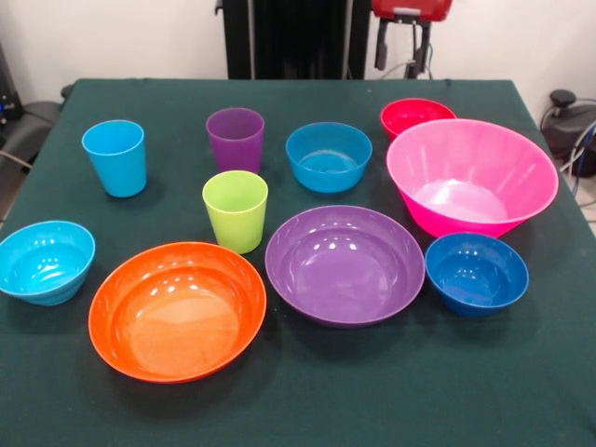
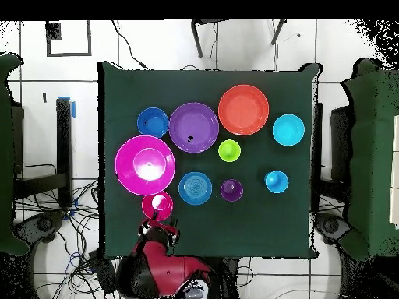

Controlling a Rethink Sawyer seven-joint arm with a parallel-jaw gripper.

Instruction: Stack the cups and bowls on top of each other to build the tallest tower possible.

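Note:
Every piece stands alone on the green table (image 1: pixel 307 400); nothing is stacked. The light blue cup (image 1: pixel 115 158) (image 2: pixel 276 181), purple cup (image 1: pixel 235 138) (image 2: pixel 231 190) and lime green cup (image 1: pixel 235 210) (image 2: pixel 229 150) stand upright. The bowls are cyan (image 1: pixel 45 261) (image 2: pixel 288 129), blue (image 1: pixel 328 156) (image 2: pixel 195 188), dark blue (image 1: pixel 476 272) (image 2: pixel 153 122), red (image 1: pixel 416 116) (image 2: pixel 157 205), wide orange (image 1: pixel 177 310) (image 2: pixel 243 110), wide purple (image 1: pixel 345 264) (image 2: pixel 193 127) and big pink (image 1: pixel 470 177) (image 2: pixel 145 164). My gripper (image 1: pixel 402 60) (image 2: pixel 159 231) is open and empty, raised at the robot's table edge, just behind the red bowl.
The robot's black pedestal (image 1: pixel 298 37) stands behind the table's far edge. Cables (image 2: pixel 54 210) lie on the tiled floor beside the table. The pink bowl's rim stands close to the red bowl and rises higher than the small bowls.

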